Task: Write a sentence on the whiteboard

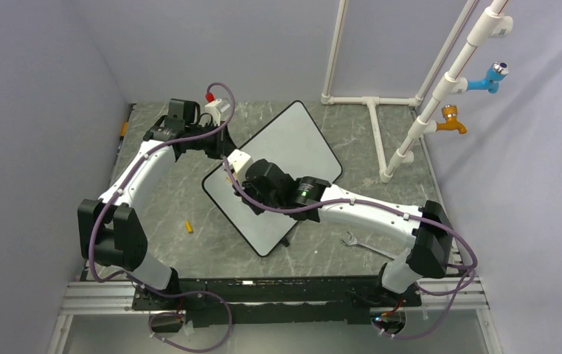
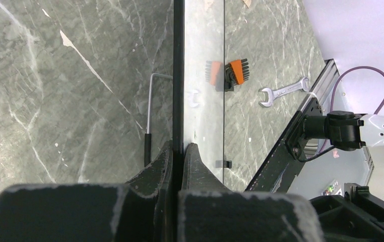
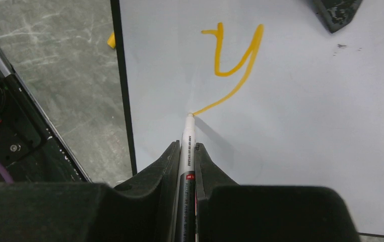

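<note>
**Ana:** What are the jaws doing?

**Ben:** The right gripper (image 3: pixel 186 145) is pinching a marker (image 3: pixel 188 132) by its barrel, nib forward. The left gripper (image 2: pixel 180 145) is pressed together on the black rim of the whiteboard (image 1: pixel 293 144), clamping it.

**Ana:** And the nib?

**Ben:** It sits on the board at the end of the long orange tail of a "Y". That is all of the sentence (image 3: pixel 228 74) so far, and it lies close to one rim.

**Ana:** Where is the board?

**Ben:** Mid-worktop, turned cornerwise, with one corner toward the far edge and one toward the near edge. The left jaws hold the rim on the left side. A yellow cap (image 1: pixel 187 226) lies off that side (probably the marker's own), and a wrench (image 1: pixel 353 240) lies near the worktop's near edge.

**Ana:** How should this step be done?

**Ben:** I'd lift the nib straight off so the tail ends clean. Then I'd set it down just beside the "Y", level with its bowl. Pressure should be light and even, with the barrel at the same tilt. The left arm must not let the board creep, and the letters should stay compact because there is a lot of blank board to ration.
</note>
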Robot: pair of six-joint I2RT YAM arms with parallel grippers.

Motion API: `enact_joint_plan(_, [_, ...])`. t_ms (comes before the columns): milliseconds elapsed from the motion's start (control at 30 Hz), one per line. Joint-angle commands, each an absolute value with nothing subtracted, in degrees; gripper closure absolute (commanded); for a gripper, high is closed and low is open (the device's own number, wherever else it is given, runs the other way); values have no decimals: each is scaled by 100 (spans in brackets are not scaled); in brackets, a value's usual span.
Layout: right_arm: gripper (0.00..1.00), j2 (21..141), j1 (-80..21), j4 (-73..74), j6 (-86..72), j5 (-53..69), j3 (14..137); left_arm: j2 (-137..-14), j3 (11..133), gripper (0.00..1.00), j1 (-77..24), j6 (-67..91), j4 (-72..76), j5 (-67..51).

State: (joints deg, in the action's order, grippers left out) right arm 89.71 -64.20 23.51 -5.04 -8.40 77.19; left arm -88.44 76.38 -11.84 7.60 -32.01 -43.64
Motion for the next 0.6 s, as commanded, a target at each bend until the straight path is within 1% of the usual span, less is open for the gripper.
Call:
enact_joint_plan(0, [100,9153,-6509,2376,-536,-861,8031,-8666,7625,100,-1246,179,-3115,-3549])
enact_joint_plan(367, [100,9407,-6523,2302,-281,-1262,8691,-8657,7614,100,-1248,184,-3119,-3552])
enact_joint_plan(567, [100,9218,-6521,2283,-310,-1166,8779,-8649,7611,100,-1248,177,-3121,-3533])
